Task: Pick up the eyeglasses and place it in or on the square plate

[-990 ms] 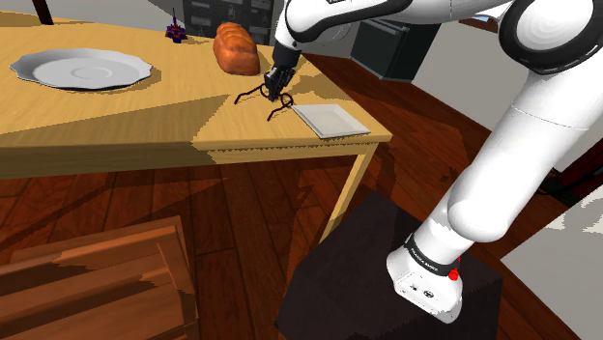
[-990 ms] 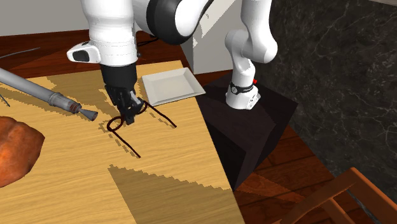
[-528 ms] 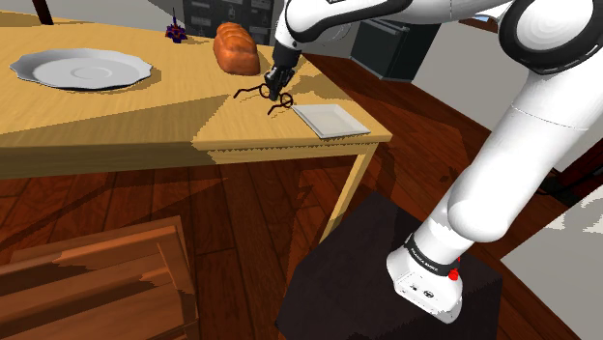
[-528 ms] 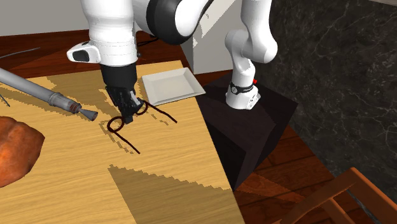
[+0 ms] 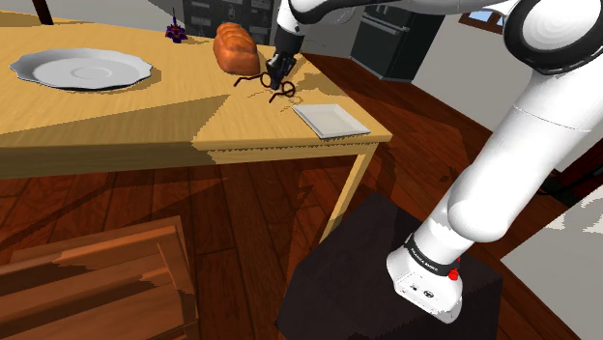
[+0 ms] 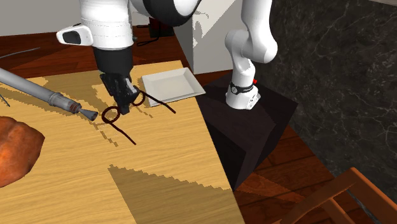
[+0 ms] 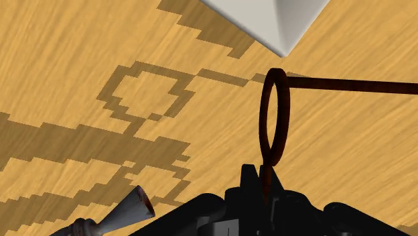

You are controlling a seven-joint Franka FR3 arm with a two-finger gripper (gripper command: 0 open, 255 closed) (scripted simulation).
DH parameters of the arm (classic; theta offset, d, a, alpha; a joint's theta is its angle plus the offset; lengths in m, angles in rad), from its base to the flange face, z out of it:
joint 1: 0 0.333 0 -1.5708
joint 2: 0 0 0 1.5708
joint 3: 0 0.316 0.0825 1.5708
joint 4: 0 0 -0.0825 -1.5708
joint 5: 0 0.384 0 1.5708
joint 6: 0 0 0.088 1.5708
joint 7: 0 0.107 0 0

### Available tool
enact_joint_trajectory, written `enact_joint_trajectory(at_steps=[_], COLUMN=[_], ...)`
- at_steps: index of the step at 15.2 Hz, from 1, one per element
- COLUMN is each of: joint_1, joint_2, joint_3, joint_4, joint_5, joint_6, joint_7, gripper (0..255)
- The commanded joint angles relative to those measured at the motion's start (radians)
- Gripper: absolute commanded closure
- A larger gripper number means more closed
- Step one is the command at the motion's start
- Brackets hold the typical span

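Lifted off the table (image 6: 159, 172), the eyeglasses (image 7: 263, 121) now hang clamped in the pincer (image 6: 125, 102).

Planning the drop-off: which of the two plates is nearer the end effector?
The square white plate at the corner of the table; the round scalloped plate lies far off at the shoulder view's left.

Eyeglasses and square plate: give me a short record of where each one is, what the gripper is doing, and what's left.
eyeglasses: dark frame, held above the table, its shadow on the wood below
gripper: shut on the eyeglasses, pointing down
square plate: white, nothing on it, near the table's corner, close beside the gripper
remaining: eyeglasses not yet over the square plate; carry across, then release
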Motion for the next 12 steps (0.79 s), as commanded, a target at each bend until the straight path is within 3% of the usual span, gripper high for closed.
enact_joint_trajectory(at_steps=[1,10,12], joint_1=[0.000,0.000,-0.013], joint_2=[-0.004,-0.010,-0.083], joint_3=[0.000,0.000,-0.012], joint_4=[0.024,0.127,0.037], joint_5=[0.000,0.000,0.008], joint_6=[-0.028,-0.137,-0.121], joint_7=[0.001,0.002,-0.025], gripper=[255,255,255])
